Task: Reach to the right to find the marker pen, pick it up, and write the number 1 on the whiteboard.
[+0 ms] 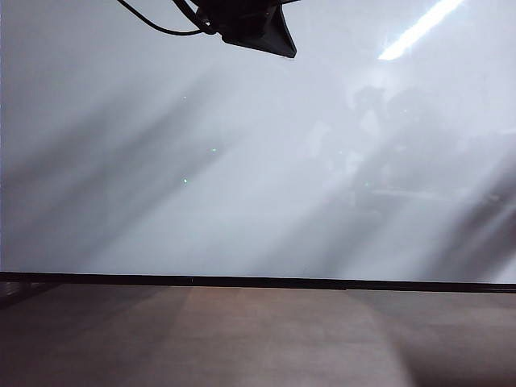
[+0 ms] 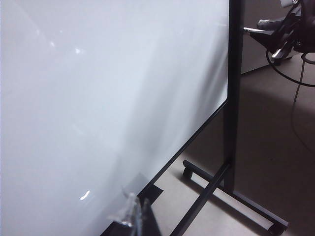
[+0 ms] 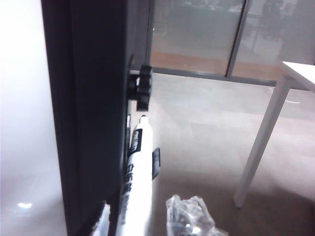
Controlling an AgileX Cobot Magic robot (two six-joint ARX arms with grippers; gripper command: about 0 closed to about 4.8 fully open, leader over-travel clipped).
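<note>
The fingers of the right gripper [image 3: 147, 222] are seen on both sides of the marker [image 3: 137, 167], one finger [image 3: 103, 221] next to the black frame post [image 3: 91, 113] and the other, wrapped in clear film, on the open side. A small gap is seen between this wrapped finger and the marker, so it cannot be told if the marker is already gripped. The marker, white with a black label, is placed upright along the post at the right edge of the whiteboard [image 3: 22, 108], with its tip just under a black knob [image 3: 143, 87]. Behind it, grey floor [image 3: 206, 132] and a white table leg [image 3: 261, 142] are visible.

The fingers of the left gripper [image 2: 138, 214] are seen close to the lower edge of the whiteboard [image 2: 108, 98], also covered in clear film. They are closed. Beyond them the wheeled base [image 2: 206, 189] of the board's stand is resting on the floor.

In the exterior view the glossy board [image 1: 242, 161] is filling nearly all the picture, with its black strip [image 1: 258, 282] above the brownish floor [image 1: 258, 339]. A dark part with a cable [image 1: 250, 24] is hanging at the upper edge.
</note>
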